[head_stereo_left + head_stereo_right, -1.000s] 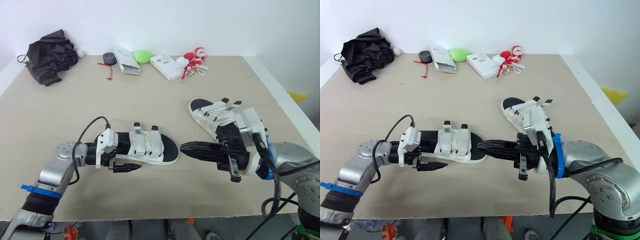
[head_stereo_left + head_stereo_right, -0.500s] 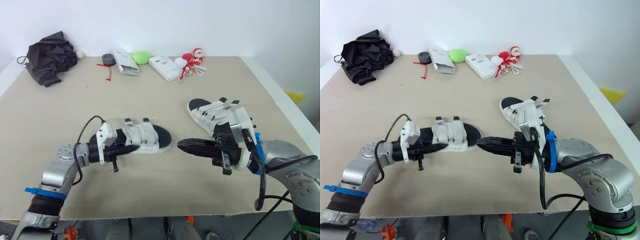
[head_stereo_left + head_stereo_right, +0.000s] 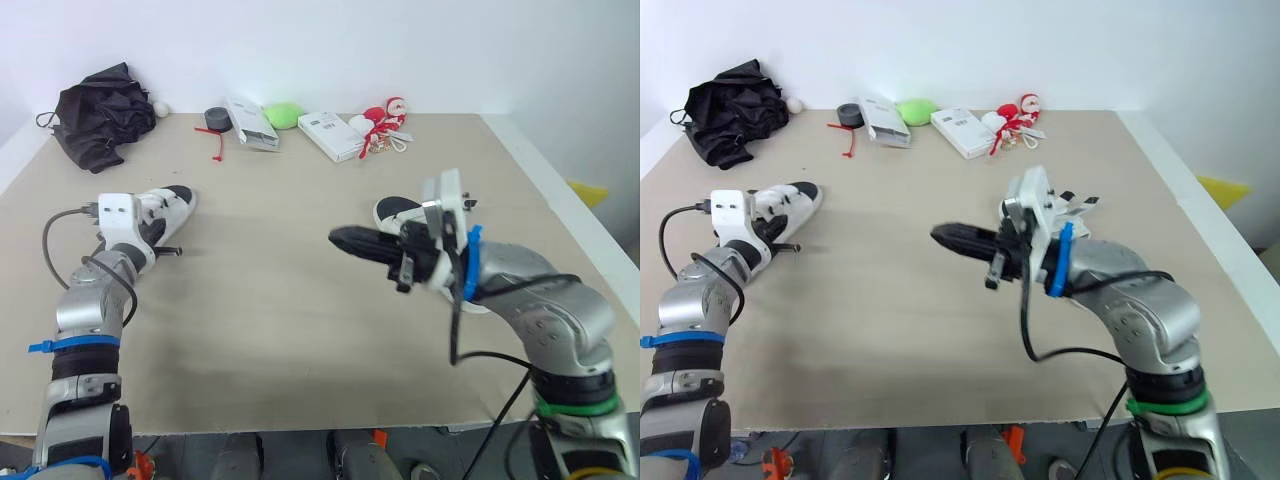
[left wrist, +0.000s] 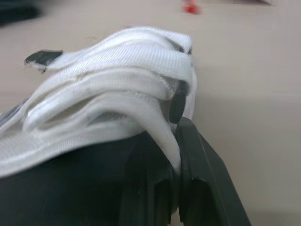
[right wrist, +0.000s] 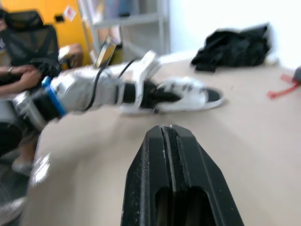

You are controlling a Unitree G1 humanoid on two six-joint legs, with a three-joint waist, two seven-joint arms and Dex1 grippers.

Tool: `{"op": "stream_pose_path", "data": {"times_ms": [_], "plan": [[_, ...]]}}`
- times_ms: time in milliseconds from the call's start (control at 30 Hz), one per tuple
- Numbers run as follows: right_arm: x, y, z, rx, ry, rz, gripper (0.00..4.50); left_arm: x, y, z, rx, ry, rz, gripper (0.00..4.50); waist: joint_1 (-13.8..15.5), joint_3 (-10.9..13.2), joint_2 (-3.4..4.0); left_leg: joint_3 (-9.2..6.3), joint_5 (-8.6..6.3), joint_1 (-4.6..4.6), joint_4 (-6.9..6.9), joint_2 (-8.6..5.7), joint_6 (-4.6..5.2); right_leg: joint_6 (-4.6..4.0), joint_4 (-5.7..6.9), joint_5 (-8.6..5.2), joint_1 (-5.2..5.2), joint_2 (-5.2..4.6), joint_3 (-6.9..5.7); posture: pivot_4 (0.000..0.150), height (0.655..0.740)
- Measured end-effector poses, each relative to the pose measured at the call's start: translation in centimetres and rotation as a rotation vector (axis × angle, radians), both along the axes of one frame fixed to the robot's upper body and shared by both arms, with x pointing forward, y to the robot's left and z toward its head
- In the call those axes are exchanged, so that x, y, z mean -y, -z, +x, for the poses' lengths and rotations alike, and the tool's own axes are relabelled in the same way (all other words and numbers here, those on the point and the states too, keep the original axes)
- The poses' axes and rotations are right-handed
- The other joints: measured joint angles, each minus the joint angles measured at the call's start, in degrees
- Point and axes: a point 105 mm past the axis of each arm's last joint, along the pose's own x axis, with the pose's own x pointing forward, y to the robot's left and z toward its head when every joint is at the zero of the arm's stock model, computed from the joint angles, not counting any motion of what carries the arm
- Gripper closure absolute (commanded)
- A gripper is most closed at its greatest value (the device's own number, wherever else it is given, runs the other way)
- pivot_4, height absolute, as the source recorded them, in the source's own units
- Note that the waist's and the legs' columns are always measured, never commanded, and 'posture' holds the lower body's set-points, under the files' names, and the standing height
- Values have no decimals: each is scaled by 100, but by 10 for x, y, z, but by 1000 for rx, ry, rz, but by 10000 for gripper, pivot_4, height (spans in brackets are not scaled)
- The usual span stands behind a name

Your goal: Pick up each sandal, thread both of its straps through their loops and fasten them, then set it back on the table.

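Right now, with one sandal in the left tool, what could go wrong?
1. The left tool seems to pinch the sandal only at its white straps, so it may slip during threading.
2. The right tool is shut and far from that sandal, over the middle of the table. It must open before it can take a strap.
3. The other sandal lies close behind the right arm, which could knock it.

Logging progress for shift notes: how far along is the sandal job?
Done: nothing clearly finished. In hand: left hand grips one sandal by its straps; fastening unclear. Left: the other sandal lies by the shut, empty right hand, strap ends sticking out.
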Motion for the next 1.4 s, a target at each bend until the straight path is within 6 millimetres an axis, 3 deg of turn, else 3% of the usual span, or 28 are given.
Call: {"op": "stream_pose_path", "data": {"times_ms": [33,167,367,500,667,833,1033,1133,1300,1400], "plan": [[-6,1,1,9,-5,2,45000,-4,1,0,4,-44,-18,44038,9,-1,-1,-2,-1,-4,0,-8,-1,-18,-1,11,1,-10,-3,1500,7380],[-9,5,5,5,2,-2,45000,0,3,3,20,-73,-51,33104,10,-1,-1,-4,3,-4,0,-12,-8,-19,-2,13,2,-14,-5,1500,7380],[-12,11,6,5,-13,-26,45000,2,1,4,24,-83,-48,12389,3,-1,-1,-10,14,-1,0,-10,-25,-10,-1,16,2,-8,-9,1500,7380],[-10,13,1,8,-59,-47,45000,0,-6,-8,42,-102,-41,12389,-8,-1,-2,-9,15,-3,-2,-9,-29,-10,-1,17,2,-9,-6,1500,7380],[-1,14,-4,-1,-106,-52,45000,-6,0,-32,7,-109,-86,12389,-7,-1,-2,-12,16,-3,-5,-9,-30,-11,-1,17,2,-9,-11,1500,7380],[8,14,4,-26,-105,-41,45000,-3,-9,-52,51,-32,-127,12389,-7,-1,-2,-12,34,1,-4,-7,-55,12,-1,12,3,-8,-11,1500,7380],[19,18,15,-51,-84,-53,45000,10,-28,-97,139,212,-166,12389,-27,0,-3,-4,35,6,-9,-4,-58,13,-1,9,1,-7,-3,1500,7380],[25,26,13,-78,-85,-71,45000,32,-16,-132,68,368,-156,12389,-22,-1,-4,-2,33,6,-11,-3,-60,15,-2,0,4,-11,-2,1500,7380],[36,56,8,-158,-36,-118,45000,47,14,-163,-75,482,-138,12389,-2,0,-3,-2,33,10,-11,-6,-60,8,-2,-3,4,-11,-1,1500,7380],[45,92,-2,-274,38,-143,45000,59,45,-180,-202,542,-166,12389,-3,0,-3,1,33,9,-12,-5,-60,-19,-2,-18,-2,-11,3,1500,7380]]}}
